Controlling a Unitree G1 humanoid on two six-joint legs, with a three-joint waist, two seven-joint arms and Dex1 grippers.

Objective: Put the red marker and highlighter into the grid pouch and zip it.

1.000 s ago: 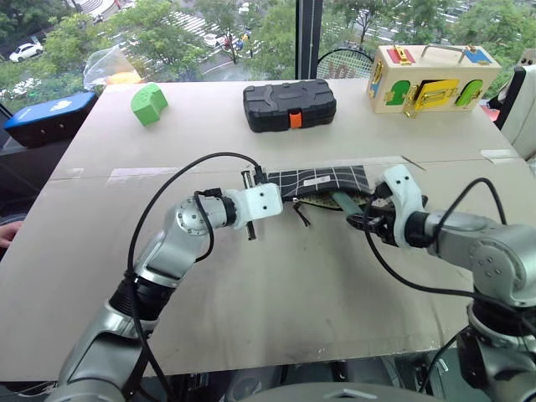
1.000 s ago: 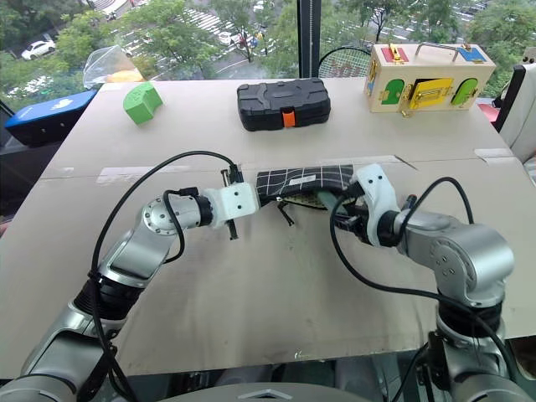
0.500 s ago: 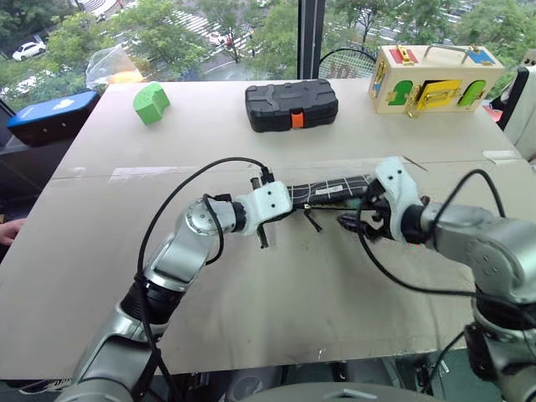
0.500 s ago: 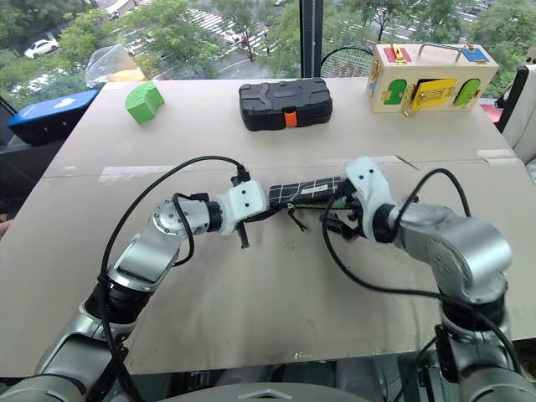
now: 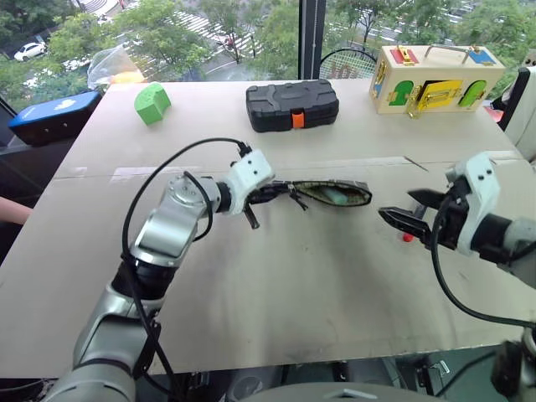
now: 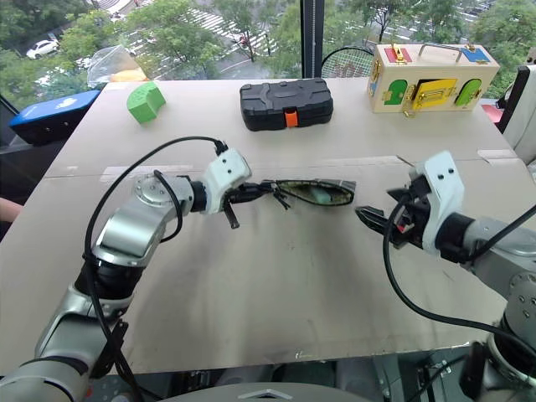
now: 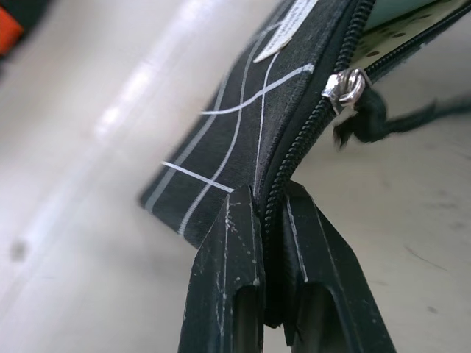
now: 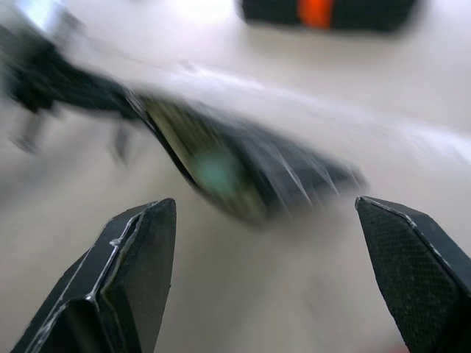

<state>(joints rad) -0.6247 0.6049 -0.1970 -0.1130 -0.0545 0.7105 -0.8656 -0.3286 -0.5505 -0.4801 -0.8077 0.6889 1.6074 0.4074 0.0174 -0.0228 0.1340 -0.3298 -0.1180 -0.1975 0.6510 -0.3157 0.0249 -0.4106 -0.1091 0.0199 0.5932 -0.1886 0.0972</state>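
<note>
Left gripper (image 7: 268,294) pinched tight on the end seam of the grid pouch (image 5: 331,193), zipper teeth running up between its two black fingers (image 7: 228,287). The fingers' bases are cut off at the wrist view's lower edge. The pouch is held by that end out over the table (image 5: 276,285); whether its far end touches the table cannot be told. It is black fabric with white grid lines and a white label partly out of frame. Its mouth gapes open, showing a pale dotted lining. The metal zipper slider (image 7: 346,86) sits near the held end, and a black pull cord (image 7: 368,121) dangles from it.

Inside the open mouth lies something pale mint green, the highlighter (image 5: 337,196). Only a sliver is visible, and the cap cannot be made out. In the right wrist view the pouch is smeared and its contents are just a greenish patch.

Right gripper (image 5: 406,211) is spread wide and holding nothing, well apart from the pouch's free end. Just beneath its lower finger is a small red spot, likely the red marker's (image 5: 407,237) cap; the barrel is hidden behind the gripper.

Far side of the table: black hard case with orange latch (image 5: 291,105), green block (image 5: 152,103), wooden latch box (image 5: 434,78).
</note>
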